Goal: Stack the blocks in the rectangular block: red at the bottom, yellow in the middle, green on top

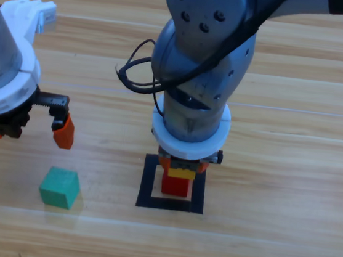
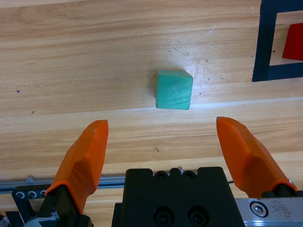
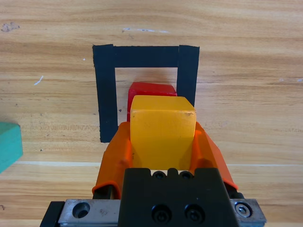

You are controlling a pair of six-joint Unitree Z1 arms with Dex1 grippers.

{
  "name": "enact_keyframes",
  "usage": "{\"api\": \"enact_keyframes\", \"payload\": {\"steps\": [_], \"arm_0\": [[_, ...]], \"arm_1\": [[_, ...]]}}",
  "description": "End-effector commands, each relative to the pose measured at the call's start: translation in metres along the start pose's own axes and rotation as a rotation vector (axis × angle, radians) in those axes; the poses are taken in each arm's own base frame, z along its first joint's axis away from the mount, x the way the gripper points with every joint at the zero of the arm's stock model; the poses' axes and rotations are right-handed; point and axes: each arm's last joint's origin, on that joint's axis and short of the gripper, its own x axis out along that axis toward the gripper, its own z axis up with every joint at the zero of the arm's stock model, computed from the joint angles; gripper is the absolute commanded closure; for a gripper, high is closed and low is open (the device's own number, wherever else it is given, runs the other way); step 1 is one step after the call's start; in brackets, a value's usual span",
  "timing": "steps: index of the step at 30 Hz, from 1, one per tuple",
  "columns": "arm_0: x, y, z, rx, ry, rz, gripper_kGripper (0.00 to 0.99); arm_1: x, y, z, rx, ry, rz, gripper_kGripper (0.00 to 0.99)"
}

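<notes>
- The right pincer (image 3: 163,142) is clamped on the yellow cube (image 3: 162,130), one orange jaw flat against each side face, right over the tape square (image 1: 171,192).
- Directly under it sits the red cube (image 1: 175,186), inside the black outline; from above the yellow (image 1: 180,173) looks to be on or just above the red, and I cannot tell whether the two are touching.
- The cubes look like small, light, rigid painted wood with matte faces, so I would expect them to grip well with no squashing; two opposite flat sides are the place to hold, as the right pincer does.
- A stack this narrow will likely topple if a cube is let go off-centre or nudged as the jaws part.
- The left pincer (image 2: 163,149) is wide open and holding nothing, hanging over the counter (image 1: 296,118) on the left.
- The green cube (image 2: 174,89) lies on bare wood ahead of that pincer, about centred between its jaws but clear of both, and slightly turned relative to them.
- It sits well left of the tape square, outside it.
</notes>
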Motion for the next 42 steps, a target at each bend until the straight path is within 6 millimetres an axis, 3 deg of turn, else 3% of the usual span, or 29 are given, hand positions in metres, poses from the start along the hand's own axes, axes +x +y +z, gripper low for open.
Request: {"api": "enact_keyframes", "payload": {"steps": [1, 40, 41, 42], "arm_0": [[0.016, 0.005, 0.003, -0.008, 0.032, 0.016, 0.028], [0.030, 0.009, 0.004, -0.009, 0.042, 0.027, 0.033], [0.030, 0.010, 0.003, -0.009, 0.042, 0.027, 0.033], [0.031, 0.010, 0.002, -0.009, 0.042, 0.027, 0.033]], "arm_1": [[0.029, 0.012, -0.013, -0.025, 0.015, -0.059, 0.923], [0.035, 0.017, -0.016, -0.025, 0.021, -0.056, 0.921], [0.036, 0.017, -0.016, -0.026, 0.022, -0.059, 0.869], [0.038, 0.018, -0.016, -0.027, 0.023, -0.060, 0.527]]}}
